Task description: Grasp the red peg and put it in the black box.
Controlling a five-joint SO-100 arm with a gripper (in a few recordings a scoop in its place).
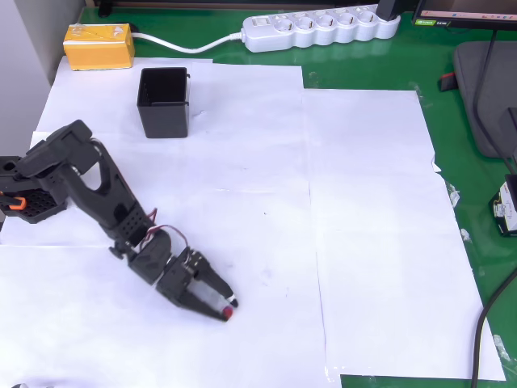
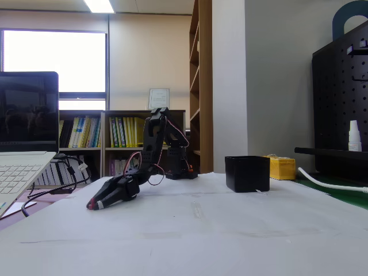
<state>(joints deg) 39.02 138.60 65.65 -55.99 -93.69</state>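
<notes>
The black gripper (image 1: 224,309) is reaching low near the paper-covered table's (image 1: 371,242) front edge, jaws clamped on the red peg (image 1: 229,311); the black box (image 1: 164,101) is standing well apart toward the back-left corner.

The black five-joint arm (image 1: 89,182) reaches forward and bends steeply down, its two-finger gripper (image 1: 220,307) low at the table surface, fingers (image 1: 212,284) drawn nearly together around a small red tip.
</notes>
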